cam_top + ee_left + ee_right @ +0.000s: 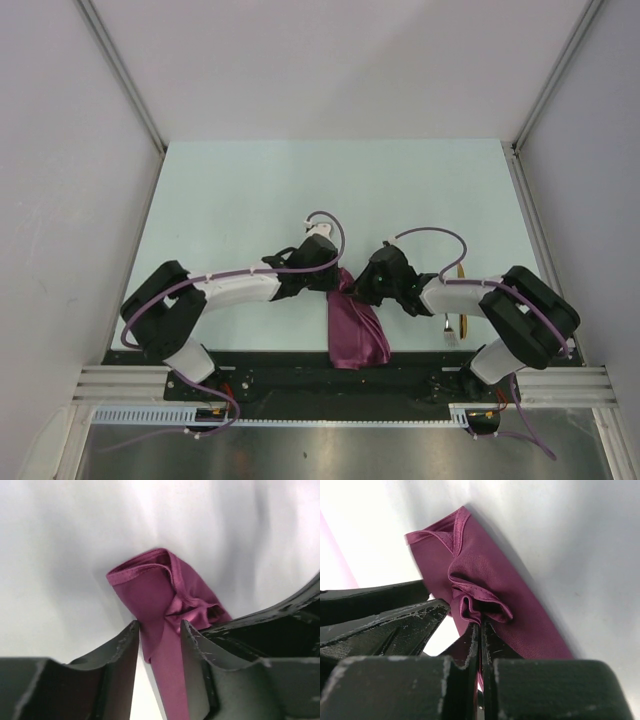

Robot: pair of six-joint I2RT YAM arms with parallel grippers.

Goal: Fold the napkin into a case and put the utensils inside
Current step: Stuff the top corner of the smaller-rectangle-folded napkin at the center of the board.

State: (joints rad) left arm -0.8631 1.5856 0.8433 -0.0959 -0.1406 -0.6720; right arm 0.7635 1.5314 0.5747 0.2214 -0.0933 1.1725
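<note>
Clearly the napkin [357, 335] is no case yet: it hangs as a bunched, narrow drape at the near edge of the table [300, 190], midway between the two arms. We see the right gripper [480, 627] pinched tight on a gathered fold of it, while the left gripper [160, 626] stands partly parted, a strip of cloth running loose through the gap. So we judge the folding barely under way, with the pocket unmade and both pieces to load. The silver utensil [452, 330] and yellow utensil [461, 272] lie close together to the right, beside the right arm, which covers part of the yellow one. We cannot tell how many layers the cloth has.
</note>
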